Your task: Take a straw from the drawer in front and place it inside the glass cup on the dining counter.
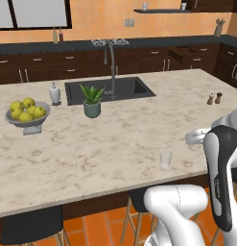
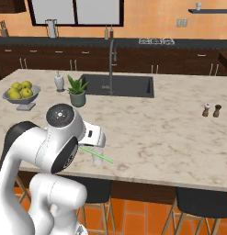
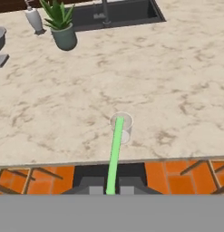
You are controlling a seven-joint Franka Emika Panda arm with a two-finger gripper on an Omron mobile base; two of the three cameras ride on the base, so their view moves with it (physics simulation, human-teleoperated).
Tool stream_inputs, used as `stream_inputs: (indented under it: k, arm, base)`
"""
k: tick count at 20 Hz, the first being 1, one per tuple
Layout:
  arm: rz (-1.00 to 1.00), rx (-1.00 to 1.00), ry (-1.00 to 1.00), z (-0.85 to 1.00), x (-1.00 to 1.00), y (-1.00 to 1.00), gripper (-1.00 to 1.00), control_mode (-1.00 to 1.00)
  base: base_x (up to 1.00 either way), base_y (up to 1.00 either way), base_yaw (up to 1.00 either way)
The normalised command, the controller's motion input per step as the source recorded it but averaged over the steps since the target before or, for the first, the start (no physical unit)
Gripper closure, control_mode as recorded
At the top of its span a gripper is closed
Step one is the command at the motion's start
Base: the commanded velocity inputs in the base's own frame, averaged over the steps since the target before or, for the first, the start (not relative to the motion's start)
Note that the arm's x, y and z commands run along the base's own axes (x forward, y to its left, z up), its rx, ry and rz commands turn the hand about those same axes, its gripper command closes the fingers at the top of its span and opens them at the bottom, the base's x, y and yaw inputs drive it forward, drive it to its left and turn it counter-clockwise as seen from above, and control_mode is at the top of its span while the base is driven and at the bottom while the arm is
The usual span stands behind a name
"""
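Note:
My gripper [image 3: 109,189] is shut on the straw [image 3: 114,154], a thin green stick that runs from the fingertips toward the glass cup [image 3: 122,128]. The straw's far tip lines up with the cup's mouth; I cannot tell whether it is inside. From the right base view the straw [image 2: 97,154] slants low across the glass cup [image 2: 97,159], out from under the white hand. The small clear glass cup [image 1: 165,159] stands upright near the front edge of the dining counter [image 1: 115,139]. The dark brown drawer [image 1: 183,53] stands pulled open in the back cabinets at the far right.
A potted plant [image 1: 92,102], a white soap bottle [image 1: 54,93] and a grey bowl of yellow fruit [image 1: 28,115] sit on the counter's left half. The inset dark sink [image 1: 110,90] with its tall faucet is mid-back. Two small shakers [image 1: 214,98] stand at right. Stools [image 1: 29,225] line the front edge.

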Motion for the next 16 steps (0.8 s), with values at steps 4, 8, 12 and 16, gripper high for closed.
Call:
stream_inputs:
  k: [4, 8, 12, 16]
  arm:
    - [0.0, 0.0, 0.0, 0.0, 0.0, 0.0, 1.0, 1.0]
    - [0.0, 0.0, 0.0, 0.0, 0.0, 0.0, 1.0, 1.0]
    - [0.0, 0.0, 0.0, 0.0, 0.0, 0.0, 1.0, 1.0]
    - [0.03, 0.09, -0.01, 0.14, 0.05, 0.0, 1.0, -1.0]
  base:
    - [0.65, -0.15, 0.23]
    - [0.63, -0.09, 0.26]
    - [0.26, -0.03, 0.15]
    - [0.03, 0.0, 0.03]
